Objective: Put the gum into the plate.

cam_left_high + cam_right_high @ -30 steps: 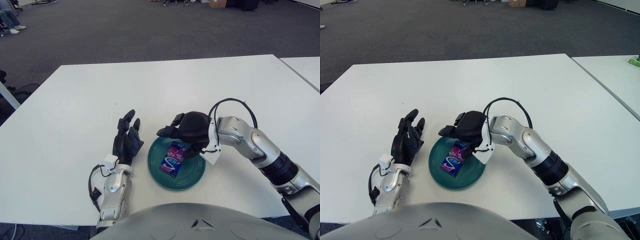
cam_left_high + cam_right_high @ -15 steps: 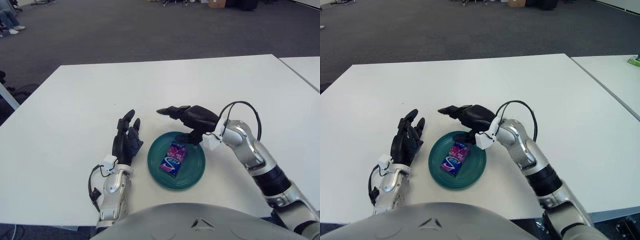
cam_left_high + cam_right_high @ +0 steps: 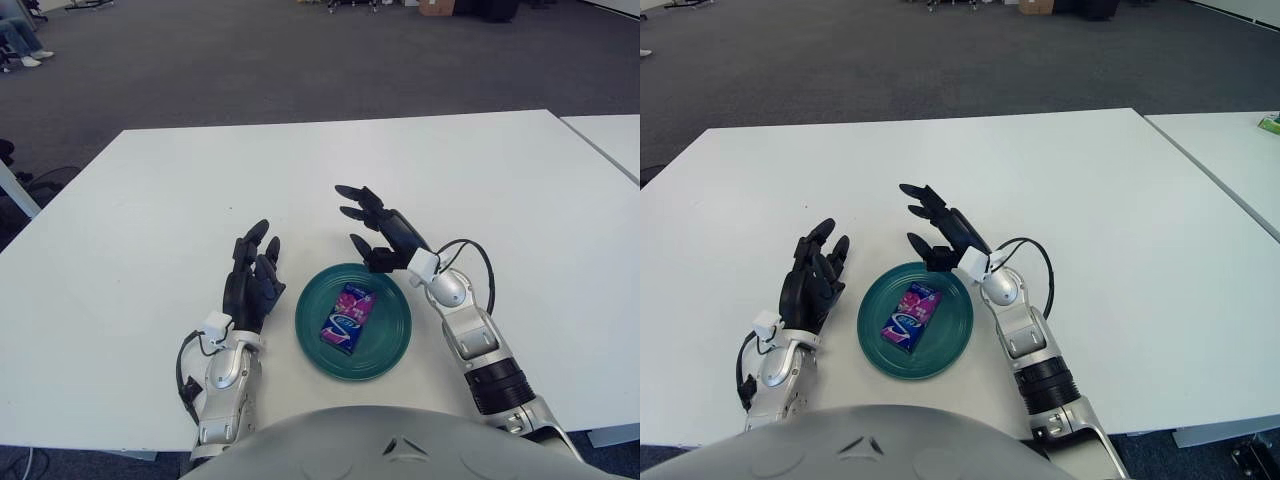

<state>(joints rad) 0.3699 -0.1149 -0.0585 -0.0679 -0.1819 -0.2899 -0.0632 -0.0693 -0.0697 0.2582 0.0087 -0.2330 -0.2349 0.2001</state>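
Left eye view: gum in plate, both hands empty

Left eye view and right eye view are taken as one scene. A white table (image 3: 150,230) is seen from above. A round teal plate (image 3: 392,345) is set near the table's front edge, between the two hands. The gum (image 3: 347,316), a purple and pink pack with a blue logo, is laid flat inside the plate, slightly left of centre, its long side tilted towards the upper right. Nothing else is seen in the plate.

The right hand (image 3: 382,232) is shown just beyond the plate's upper right rim, with fingers spread wide and pointed away and to the left; nothing is held. Whether it is touching the table cannot be told. Its silver forearm is seen running back along the plate's right side, with a black cable looped at the wrist.

The left hand (image 3: 252,280) is shown just left of the plate, fingers extended and loosely relaxed, nothing gripped. Apart from the plate by a narrow gap.

Grey carpet floor (image 3: 250,60) is visible behind the table.
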